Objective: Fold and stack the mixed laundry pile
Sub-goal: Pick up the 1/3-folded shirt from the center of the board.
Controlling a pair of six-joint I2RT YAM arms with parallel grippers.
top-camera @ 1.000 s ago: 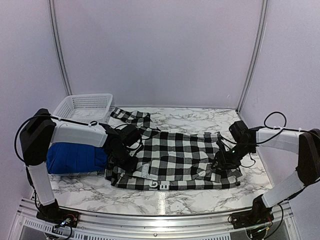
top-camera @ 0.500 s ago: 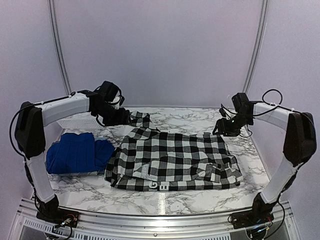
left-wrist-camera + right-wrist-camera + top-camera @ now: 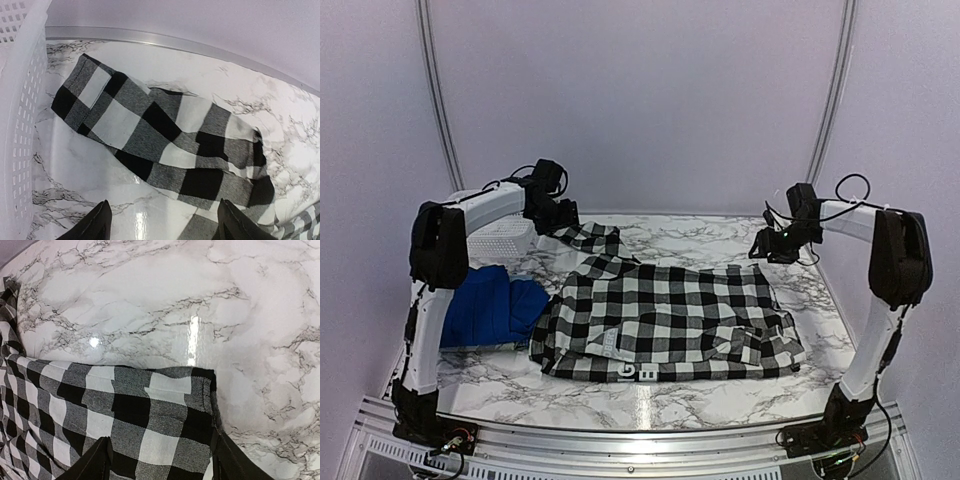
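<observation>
The black-and-white buffalo-check flannel shirt [image 3: 670, 320] lies spread flat mid-table, one sleeve [image 3: 585, 236] reaching back left. That sleeve fills the left wrist view [image 3: 160, 135]. My left gripper [image 3: 558, 214] hovers open over the sleeve's end, beside the basket; its fingertips [image 3: 97, 225] hold nothing. My right gripper [image 3: 767, 246] is open above the shirt's far right corner [image 3: 200, 390], with the cloth lying between its fingertips [image 3: 225, 460] but not gripped. The royal-blue shirt [image 3: 485, 310] lies bunched at the left. The pale blue T-shirt shows only an edge under it, and the navy checked cloth is out of view.
A white plastic lattice basket [image 3: 495, 238] stands at the back left, its wall close to my left gripper [image 3: 20, 125]. A metal rail [image 3: 165, 42] and the wall run just behind. The marble table [image 3: 700, 235] shows bare at the back and at the right [image 3: 210, 305].
Both arms lifted off the shirt's sides and swung to the back. The left gripper went to the sleeve end, the right to the far right corner. The shirt lies unmoved.
</observation>
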